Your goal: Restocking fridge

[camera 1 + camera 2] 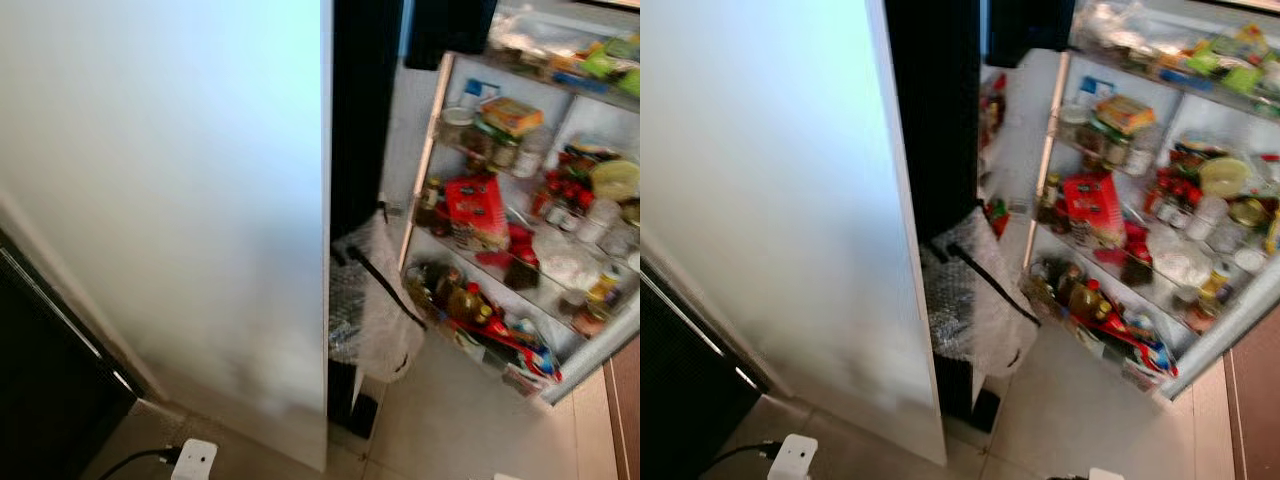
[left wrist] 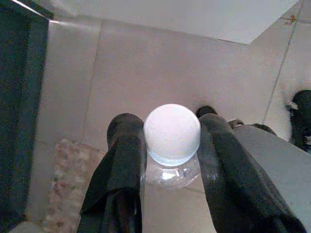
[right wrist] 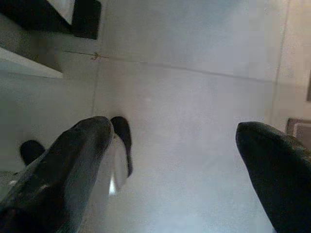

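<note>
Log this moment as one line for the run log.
task: restocking fridge | left claw: shut on clear bottle, white cap up | right claw: open, empty, over floor tiles | fridge door: open, shelves crowded | white door panel: at left

The left gripper (image 2: pixel 171 160) points down, its fingers (image 2: pixel 119 165) closed on a bottle (image 2: pixel 171 141). The right gripper (image 3: pixel 180 160) points down, fingers (image 3: pixel 73 160) wide apart.

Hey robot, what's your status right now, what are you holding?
Left gripper shut on clear plastic bottle with white cap. Right gripper open over floor. Open stocked fridge door ahead; bubble-wrap bag at its base.
</note>
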You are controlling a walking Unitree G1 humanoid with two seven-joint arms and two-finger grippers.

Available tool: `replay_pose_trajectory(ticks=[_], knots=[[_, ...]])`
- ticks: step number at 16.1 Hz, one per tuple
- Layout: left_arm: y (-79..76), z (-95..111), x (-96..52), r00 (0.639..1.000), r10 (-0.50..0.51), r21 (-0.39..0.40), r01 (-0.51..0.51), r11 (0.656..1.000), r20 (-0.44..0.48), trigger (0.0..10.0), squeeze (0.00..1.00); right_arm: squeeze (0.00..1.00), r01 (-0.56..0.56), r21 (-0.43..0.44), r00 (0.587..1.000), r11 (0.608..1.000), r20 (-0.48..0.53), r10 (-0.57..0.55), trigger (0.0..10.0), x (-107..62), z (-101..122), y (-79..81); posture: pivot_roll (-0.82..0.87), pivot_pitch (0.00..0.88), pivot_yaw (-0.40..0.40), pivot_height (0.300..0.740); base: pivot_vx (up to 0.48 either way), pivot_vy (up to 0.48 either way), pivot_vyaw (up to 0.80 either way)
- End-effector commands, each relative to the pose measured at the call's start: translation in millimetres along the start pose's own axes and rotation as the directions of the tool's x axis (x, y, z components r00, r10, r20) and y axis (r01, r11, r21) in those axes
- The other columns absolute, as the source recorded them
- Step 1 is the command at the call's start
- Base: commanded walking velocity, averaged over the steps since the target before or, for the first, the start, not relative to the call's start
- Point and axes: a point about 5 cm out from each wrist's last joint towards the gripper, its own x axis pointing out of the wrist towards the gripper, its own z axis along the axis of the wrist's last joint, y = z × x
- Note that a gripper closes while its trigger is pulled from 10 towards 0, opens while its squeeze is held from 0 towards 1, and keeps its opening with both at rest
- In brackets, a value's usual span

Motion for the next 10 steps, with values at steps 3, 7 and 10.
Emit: replay_pose_trajectory(ticks=[3, 7, 10], knots=[[2.4, -8.2, -1.1, 0.999, -0.004, 0.018, 0.004, 1.000, -0.036, 10.0, 0.00, 0.00, -0.021, -0.006, 1.000, 1.000, 0.002, 0.021, 10.0, 0.2, 0.1, 5.4, 0.02, 0.000, 0.016, 0.740, 0.000, -0.341, 0.00], [4.3, -7.8, -1.2, 0.999, -0.008, 0.026, 0.009, 1.000, -0.036, 10.0, 0.00, 0.00, -0.030, -0.013, 1.000, 0.999, 0.002, 0.030, 10.0, 0.4, 1.2, 5.7, 0.02, 0.000, 0.025, 0.740, 0.000, -0.342, 0.00], [5.7, -6.5, -1.0, 0.999, -0.002, 0.014, 0.003, 1.000, -0.033, 10.0, 0.00, 0.00, -0.048, -0.085, 0.999, 0.995, -0.002, 0.048, 10.0, 0.9, 3.7, 6.7, 0.02, 0.000, 0.027, 0.740, 0.000, -0.345, 0.00]])
